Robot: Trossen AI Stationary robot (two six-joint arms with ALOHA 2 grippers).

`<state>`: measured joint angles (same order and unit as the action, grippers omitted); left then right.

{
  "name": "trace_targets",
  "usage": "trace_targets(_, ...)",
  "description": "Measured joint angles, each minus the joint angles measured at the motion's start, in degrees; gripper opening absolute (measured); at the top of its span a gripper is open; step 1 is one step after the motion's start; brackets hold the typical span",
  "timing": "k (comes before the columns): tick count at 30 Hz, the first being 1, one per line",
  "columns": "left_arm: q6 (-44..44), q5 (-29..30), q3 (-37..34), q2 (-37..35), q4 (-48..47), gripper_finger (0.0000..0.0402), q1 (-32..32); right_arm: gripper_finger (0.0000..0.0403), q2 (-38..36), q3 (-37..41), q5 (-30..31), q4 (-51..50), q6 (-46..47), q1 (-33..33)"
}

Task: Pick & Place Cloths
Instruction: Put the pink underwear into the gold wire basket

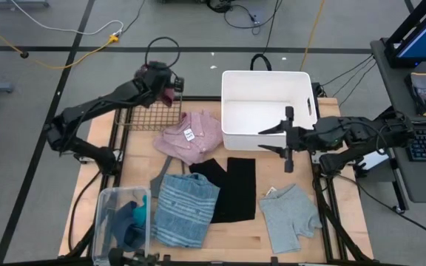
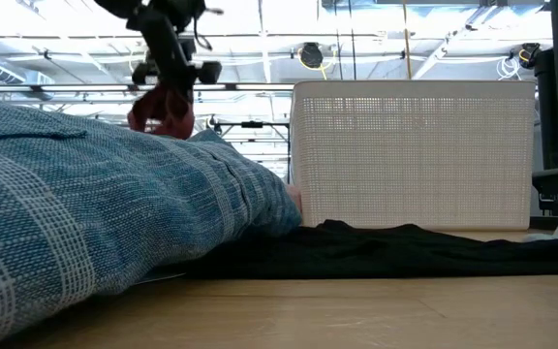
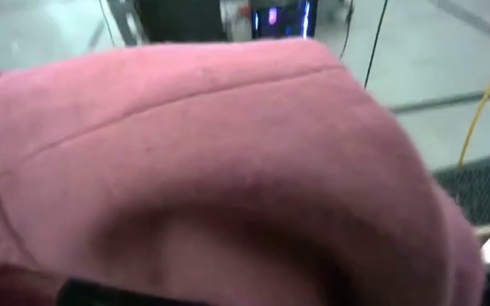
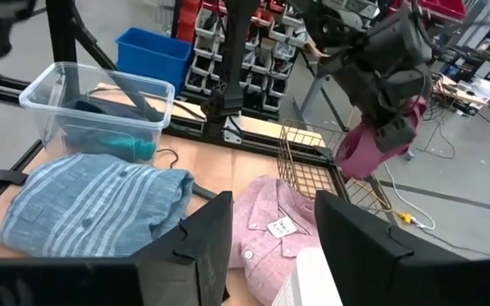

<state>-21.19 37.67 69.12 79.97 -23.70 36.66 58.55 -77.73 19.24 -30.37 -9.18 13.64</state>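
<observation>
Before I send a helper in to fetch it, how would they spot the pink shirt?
Start at the white basket at the table's far side. Just to its left lies the pink shirt, loosely bunched beside the wire rack. Unlike the blue striped cloth and black cloth nearer the front, it bears a small white tag.

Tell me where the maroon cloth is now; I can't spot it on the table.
The maroon cloth hangs from the left hand, shut on it, raised above the wire rack at the table's far left, just beyond the pink shirt.
</observation>
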Motion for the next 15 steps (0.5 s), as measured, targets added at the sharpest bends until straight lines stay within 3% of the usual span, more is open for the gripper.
trace_targets(6,-8.1,-8.2,0.0,2.7,-7.4,0.0,4.5,0.0159,-2.0,2.2,0.1,0.9,1.2,0.0)
trace_targets(15,-13.3,-18.9,0.0,4.2,-11.5,0.0,7.4,0.0159,-3.1,2.8,0.2,2.6,-0.2,0.0)
